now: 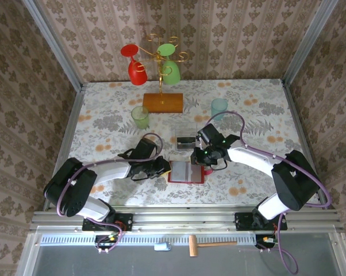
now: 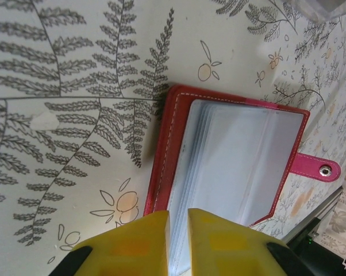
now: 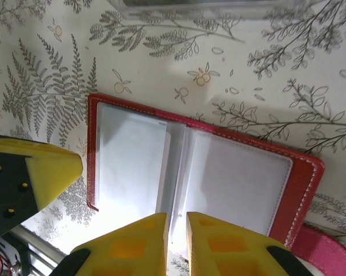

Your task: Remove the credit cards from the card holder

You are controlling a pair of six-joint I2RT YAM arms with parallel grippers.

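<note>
Across the flowered worktop [image 1: 104,115] two arms reach inward, the left arm [image 1: 98,172] from the near left and the right arm [image 1: 265,164] from the near right. Toward the far edge stands a gold rack on a wooden base [image 1: 162,102], with a red goblet [image 1: 137,69] and a green goblet [image 1: 172,69] hung upside down on it. A pale green tumbler [image 1: 140,117] and a teal tumbler [image 1: 219,107] stand upright either side of that base. A clear box [image 1: 184,140] sits just beyond the card holder [image 1: 186,171], which lies open and flat between the two arms, red cover down and cloudy pockets up; what the pockets hold I cannot tell. The left jaws are almost closed, their yellow fingers [image 2: 144,241] at the holder's left side. The right jaws are likewise nearly together, yellow fingers [image 3: 225,241] hovering above the open holder. A red snap tab [image 2: 316,168] sticks out flat from the holder's right side.
</note>
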